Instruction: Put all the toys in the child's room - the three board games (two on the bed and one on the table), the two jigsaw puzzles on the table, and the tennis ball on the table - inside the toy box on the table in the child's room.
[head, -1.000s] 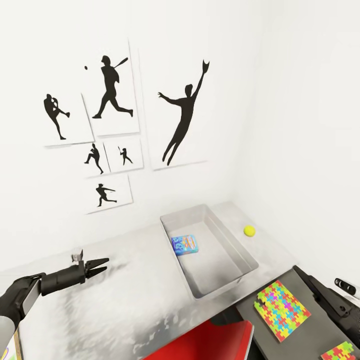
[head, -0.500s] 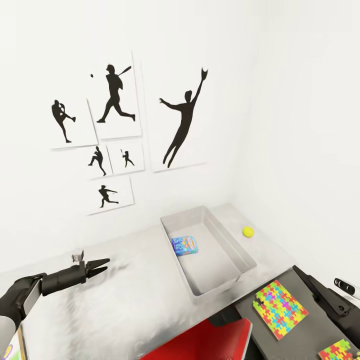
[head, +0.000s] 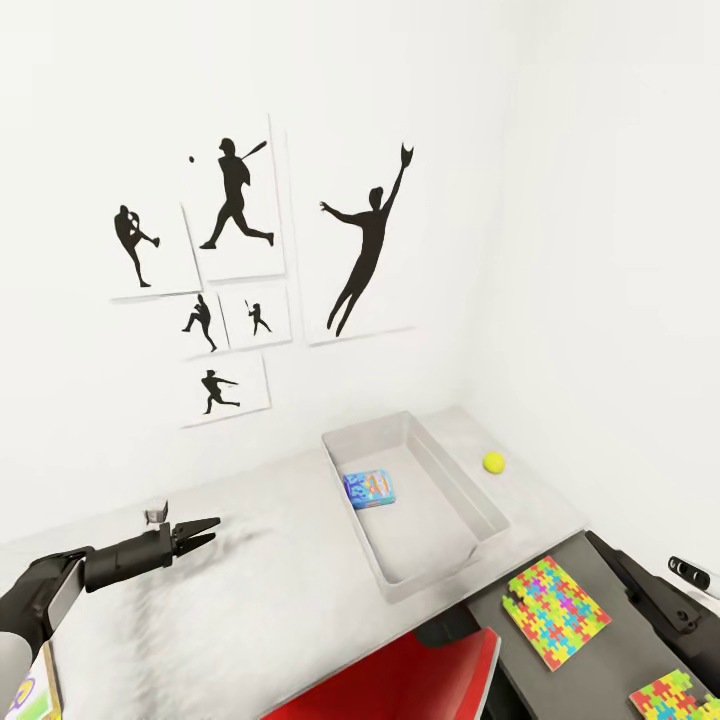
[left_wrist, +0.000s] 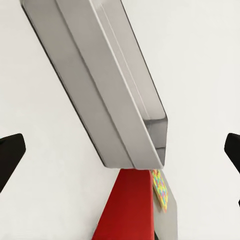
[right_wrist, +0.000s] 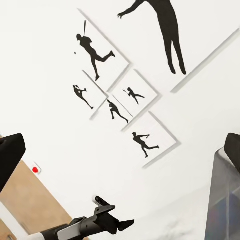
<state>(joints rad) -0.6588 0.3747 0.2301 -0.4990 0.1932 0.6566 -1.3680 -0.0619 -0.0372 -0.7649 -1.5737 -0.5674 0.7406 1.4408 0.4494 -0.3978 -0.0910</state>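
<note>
Landmark for all positions: toy box (head: 478, 503), pale grey tray standing on the table (head: 270, 590) near the wall corner.

Inside the toy box: one bright blue board game (head: 369, 488), lying flat on the floor of the tray at the end nearer the wall. Rest of the tray floor is bare.

Tennis ball (head: 493, 461): on the table top, just beside the toy box's long wall on the corner side, not touching it.

Jigsaw puzzle (head: 556, 611): flat on the lower dark section of the table, near the toy box's near end. Second jigsaw puzzle (head: 674, 698) farther from the toy box on the same dark surface, cut by the picture edge.

Red chair (head: 400, 680): tucked below the table edge, in front of the toy box's near end.

Left gripper (head: 201, 532): above the table, well apart from the toy box on its open side, fingers spread, nothing between them. Left wrist view shows the toy box's outer wall (left_wrist: 100, 95) ahead between the dark fingertips (left_wrist: 10, 155).

Right gripper (right_wrist: 120, 150): fingertips wide apart at the frame edges, released, facing the wall with baseball silhouette pictures (head: 240, 200).
</note>
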